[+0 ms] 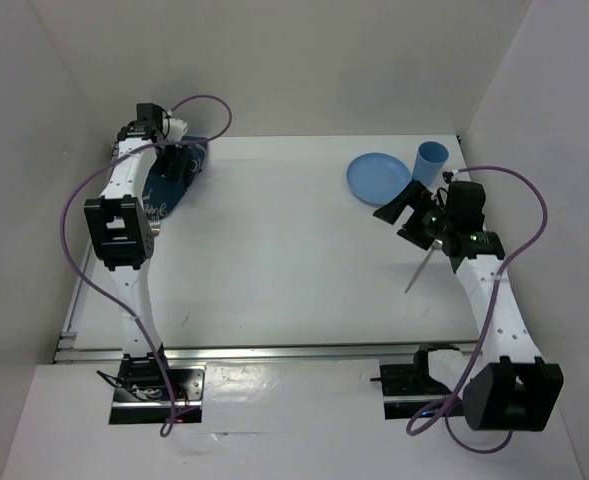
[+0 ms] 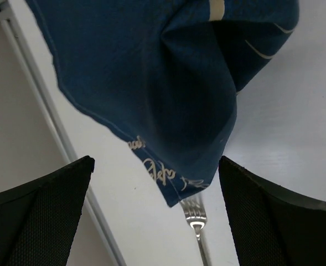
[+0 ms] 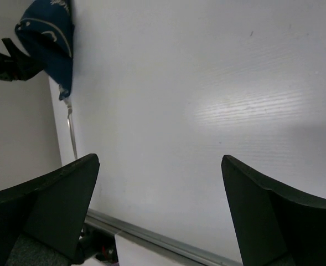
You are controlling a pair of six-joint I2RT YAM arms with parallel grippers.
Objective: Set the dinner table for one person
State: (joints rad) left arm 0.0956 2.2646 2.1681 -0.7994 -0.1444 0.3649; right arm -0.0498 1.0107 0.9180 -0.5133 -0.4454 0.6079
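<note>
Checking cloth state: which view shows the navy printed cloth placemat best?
Left wrist: the navy printed cloth placemat fills the upper frame, folds clear. Top external shows it partly hidden behind the left arm; right wrist catches only a distant piece.

The wide middle of the white dinner table [image 1: 274,260] lies bare and open for passing. At far left a bunched navy placemat [image 1: 166,198] fills the corner, with a fork [image 2: 195,217] poking out from under it near the rail. At far right a blue plate [image 1: 377,177] and a blue cup [image 1: 431,162] stand close together, and a thin utensil [image 1: 420,268] lies nearer the front
</note>
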